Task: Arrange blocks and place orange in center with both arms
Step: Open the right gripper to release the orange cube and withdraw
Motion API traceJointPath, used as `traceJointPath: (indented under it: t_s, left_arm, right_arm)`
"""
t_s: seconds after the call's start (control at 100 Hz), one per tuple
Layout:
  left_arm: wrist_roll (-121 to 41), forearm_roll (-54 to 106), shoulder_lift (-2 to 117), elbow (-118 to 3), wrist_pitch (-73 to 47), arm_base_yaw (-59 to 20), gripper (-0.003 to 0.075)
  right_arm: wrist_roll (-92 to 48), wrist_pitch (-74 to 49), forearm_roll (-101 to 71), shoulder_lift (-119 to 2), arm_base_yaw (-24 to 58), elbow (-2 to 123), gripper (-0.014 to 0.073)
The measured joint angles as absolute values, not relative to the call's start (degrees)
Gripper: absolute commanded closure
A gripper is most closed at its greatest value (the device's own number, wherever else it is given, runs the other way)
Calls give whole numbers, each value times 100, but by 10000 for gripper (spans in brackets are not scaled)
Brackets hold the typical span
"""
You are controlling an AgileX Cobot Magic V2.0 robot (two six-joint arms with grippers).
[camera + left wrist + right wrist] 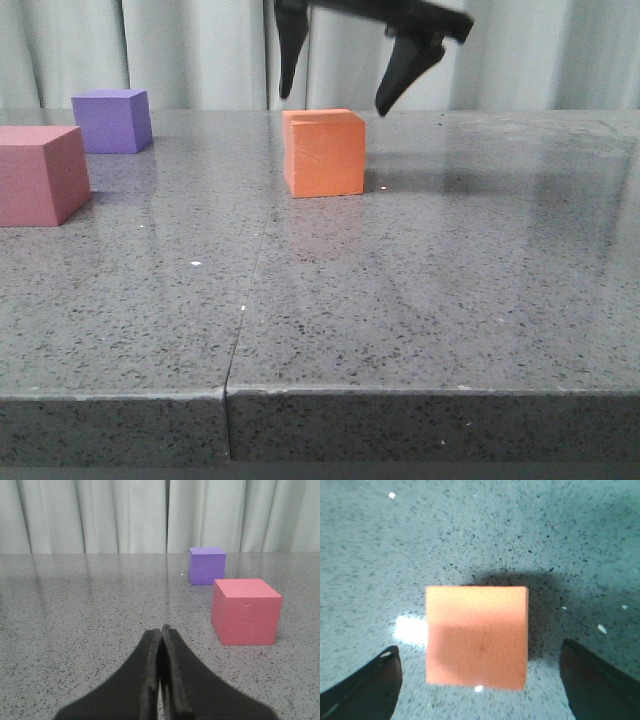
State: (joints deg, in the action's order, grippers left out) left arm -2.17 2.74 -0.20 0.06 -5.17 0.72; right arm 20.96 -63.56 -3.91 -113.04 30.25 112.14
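Note:
The orange cube (324, 152) stands on the grey table near the middle. My right gripper (335, 95) hangs open just above it, one finger on each side, not touching. From the right wrist view the cube (477, 636) lies between the wide-open fingers (367, 690). The pink cube (40, 175) is at the far left and the purple cube (113, 120) is behind it. My left gripper (161, 632) is shut and empty, low over the table, with the pink cube (246, 611) and purple cube (206, 565) ahead of it to one side. The left gripper is out of the front view.
The grey speckled table (420, 290) has a seam (250, 290) running from the front edge toward the back. A pale curtain (200, 50) hangs behind the table.

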Motion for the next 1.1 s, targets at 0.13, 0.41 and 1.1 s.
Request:
traceJointPath:
  t_s: [0.13, 0.41, 1.1]
  left_arm:
    - [-217, 274, -20, 6, -517, 72, 741]
    - [-217, 274, -20, 6, -517, 72, 741]
    - [-217, 274, -20, 6, -517, 72, 741]
  right_arm:
    - [2059, -6470, -391, -10977, 3025, 11214, -39]
    - [2048, -6561, -120, -10160, 3025, 10659, 334]
    - [2104, -3706, 41, -5592, 3025, 4950, 655]
